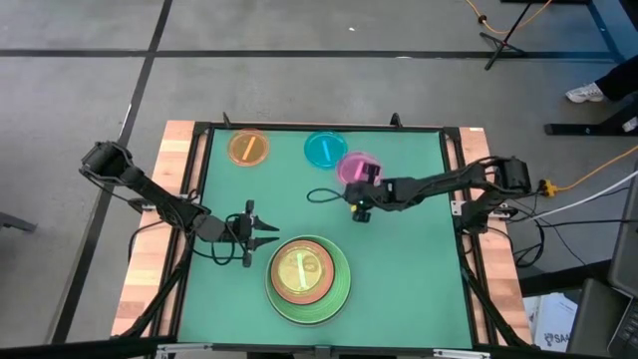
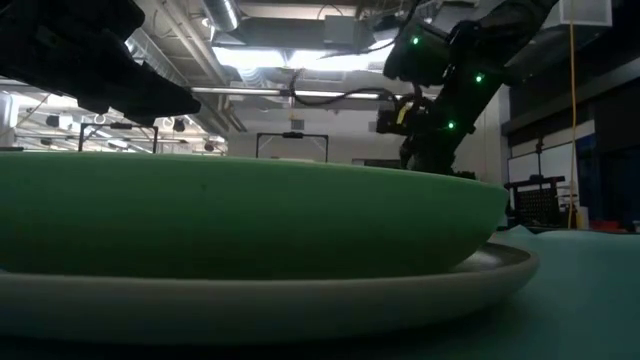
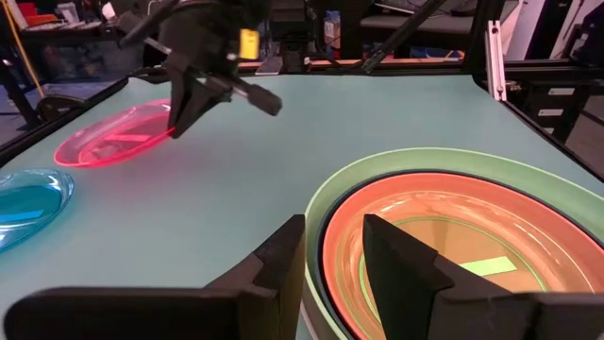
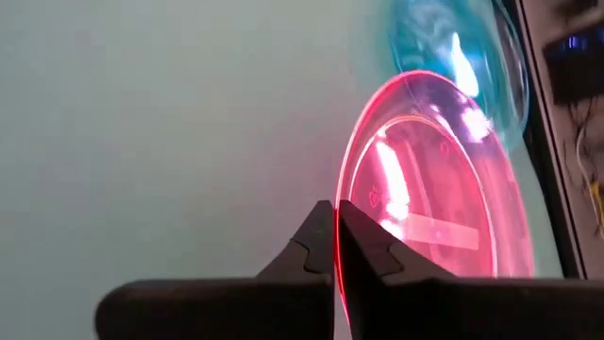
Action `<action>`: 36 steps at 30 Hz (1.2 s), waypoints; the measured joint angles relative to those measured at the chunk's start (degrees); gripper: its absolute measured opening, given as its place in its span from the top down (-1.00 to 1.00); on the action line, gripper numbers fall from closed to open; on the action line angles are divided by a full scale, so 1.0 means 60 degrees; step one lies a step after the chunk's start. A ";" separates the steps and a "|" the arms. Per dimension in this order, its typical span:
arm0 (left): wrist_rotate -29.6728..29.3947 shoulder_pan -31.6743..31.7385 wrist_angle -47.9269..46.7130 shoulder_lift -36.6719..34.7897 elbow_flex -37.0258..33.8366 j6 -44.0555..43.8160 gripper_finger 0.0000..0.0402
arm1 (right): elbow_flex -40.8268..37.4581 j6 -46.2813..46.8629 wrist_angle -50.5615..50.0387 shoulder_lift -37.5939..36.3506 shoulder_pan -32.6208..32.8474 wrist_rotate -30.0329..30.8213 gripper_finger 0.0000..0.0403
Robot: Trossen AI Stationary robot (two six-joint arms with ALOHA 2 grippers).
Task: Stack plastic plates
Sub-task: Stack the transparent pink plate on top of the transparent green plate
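Observation:
A stack (image 1: 307,277) sits near the table's near edge: a light green plate (image 3: 326,203) holds a dark teal one, a salmon one (image 3: 377,212) and a translucent green one (image 1: 299,269). The low view shows a grey-white plate (image 2: 470,275) under the green one. Orange (image 1: 248,148), cyan (image 1: 325,150) and magenta (image 1: 355,166) plates are toward the far edge. My left gripper (image 3: 335,269) hovers open just left of the stack, its fingers apart over the stack's rim. My right gripper (image 4: 337,236) is shut on the magenta plate. My right gripper pinches the magenta plate's rim (image 4: 342,203) between its two fingers, on the side facing the table's near edge. The fingers (image 3: 181,111) come slanting down from above. The whole plate is raised off the table, tilted.
The cyan plate (image 3: 24,203) lies right beside the magenta one, and the orange plate sits farther left along the far edge. Bare green mat (image 1: 399,269) spreads right of the stack and between both arms. A raised frame (image 1: 454,160) borders the mat.

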 joint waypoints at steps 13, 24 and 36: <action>-0.0004 -0.0003 0.0000 0.0000 0.0000 0.0004 0.49 | 0.0004 -0.1519 0.1811 -0.0005 0.1706 -0.0163 1.00; -0.0004 -0.0003 0.0004 0.0000 0.0000 0.0004 0.49 | 0.0007 -0.2772 0.3667 -0.0011 0.2812 -0.2744 1.00; -0.0013 0.0000 0.0013 0.0004 0.0000 0.0004 0.49 | 0.0007 -0.2815 0.5065 0.0294 0.3150 -0.5762 1.00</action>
